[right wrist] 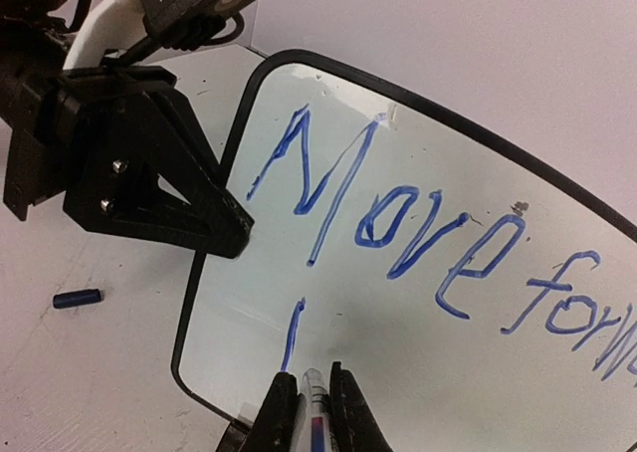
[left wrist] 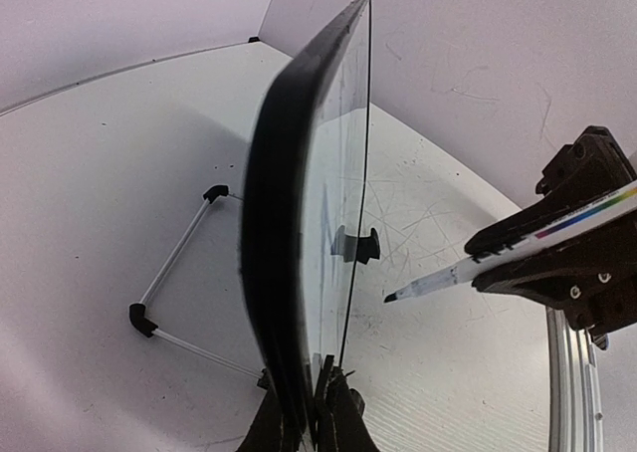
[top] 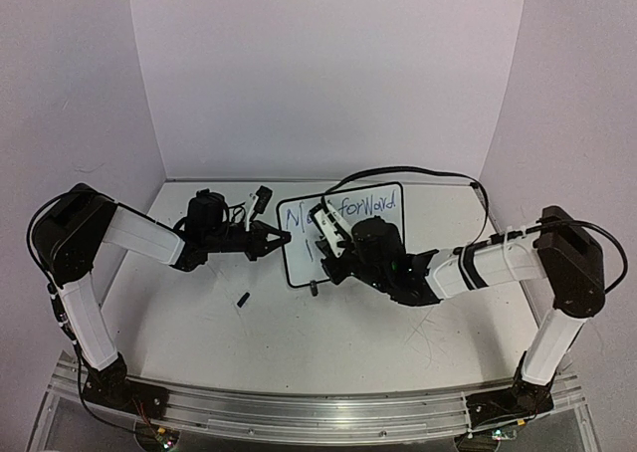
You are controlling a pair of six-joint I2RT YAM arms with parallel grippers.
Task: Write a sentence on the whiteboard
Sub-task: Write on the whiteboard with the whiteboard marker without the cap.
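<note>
Now — left gripper (top: 282,237) clamps whiteboard (right wrist: 448,372) | right gripper (right wrist: 311,374) pinches marker (left wrist: 448,276)

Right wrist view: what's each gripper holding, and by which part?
Left gripper: small black-framed whiteboard, by its left edge. Right gripper: white marker, by its barrel.

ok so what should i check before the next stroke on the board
1. whiteboard clamped at its edge by the left end effector: ok
2. marker gripped in the right end effector: ok
3. top line "Move forward" written: ok
4. second line finished: not ok, only one stroke there
5. marker tip touching the whiteboard: cannot tell
6. marker cap lying clear of the whiteboard: ok
</note>
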